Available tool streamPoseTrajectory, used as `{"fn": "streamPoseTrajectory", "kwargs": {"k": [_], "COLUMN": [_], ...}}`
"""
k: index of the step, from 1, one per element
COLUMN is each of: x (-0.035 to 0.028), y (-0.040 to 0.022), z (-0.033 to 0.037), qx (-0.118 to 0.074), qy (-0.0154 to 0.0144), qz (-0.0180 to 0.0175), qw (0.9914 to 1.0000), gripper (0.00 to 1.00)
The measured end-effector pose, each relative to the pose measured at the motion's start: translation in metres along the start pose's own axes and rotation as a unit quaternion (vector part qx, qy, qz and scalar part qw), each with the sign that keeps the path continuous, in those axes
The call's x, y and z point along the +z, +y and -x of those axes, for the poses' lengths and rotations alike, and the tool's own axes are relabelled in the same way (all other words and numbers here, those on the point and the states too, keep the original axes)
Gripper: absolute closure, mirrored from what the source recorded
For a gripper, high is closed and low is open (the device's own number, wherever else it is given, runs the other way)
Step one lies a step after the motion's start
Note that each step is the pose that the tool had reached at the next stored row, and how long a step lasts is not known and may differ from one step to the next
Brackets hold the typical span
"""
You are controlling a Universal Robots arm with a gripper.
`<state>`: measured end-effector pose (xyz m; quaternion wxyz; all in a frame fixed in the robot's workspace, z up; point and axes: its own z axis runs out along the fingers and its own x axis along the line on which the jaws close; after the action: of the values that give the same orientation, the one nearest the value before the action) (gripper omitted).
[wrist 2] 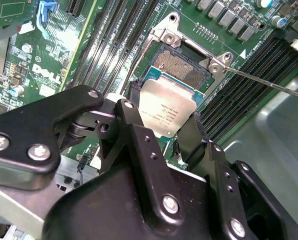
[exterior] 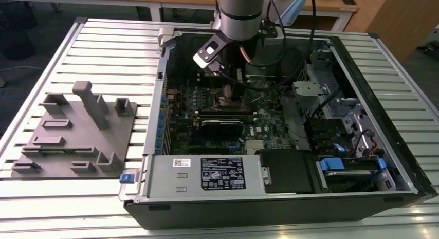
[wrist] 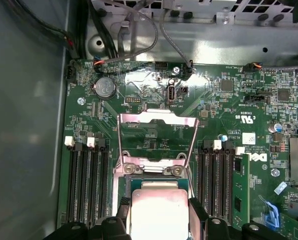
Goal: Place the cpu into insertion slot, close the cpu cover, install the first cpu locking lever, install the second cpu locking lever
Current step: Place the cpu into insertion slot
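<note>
**Risk: a crooked seating**

Inside the open computer case point(exterior: 274, 213), on the green circuit board point(wrist: 229, 100), the insertion slot point(wrist 2: 181, 67) lies bare, with the cpu cover point(wrist: 156, 118) open. The gripper point(wrist 2: 165, 116) is clamped on the cpu point(wrist 2: 168, 107), held partly above the slot. If it goes down tilted or shifted, I think the slot contacts can bend.

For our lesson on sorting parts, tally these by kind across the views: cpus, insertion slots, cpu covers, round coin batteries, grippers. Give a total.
cpu: 1
insertion slot: 1
cpu cover: 1
round coin battery: 1
gripper, holding the cpu: 1
Total: 5
</note>
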<state>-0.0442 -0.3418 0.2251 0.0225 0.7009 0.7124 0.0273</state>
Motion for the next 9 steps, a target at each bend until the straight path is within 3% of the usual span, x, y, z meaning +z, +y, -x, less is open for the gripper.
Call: {"fn": "streamPoseTrajectory", "kwargs": {"k": [9], "x": [0.0054], "y": [-0.0034], "z": [-0.0017], "qx": [0.000], "qy": [-0.0001], "qz": [-0.0001], "qw": [1.00000], "gripper": [0.46]}}
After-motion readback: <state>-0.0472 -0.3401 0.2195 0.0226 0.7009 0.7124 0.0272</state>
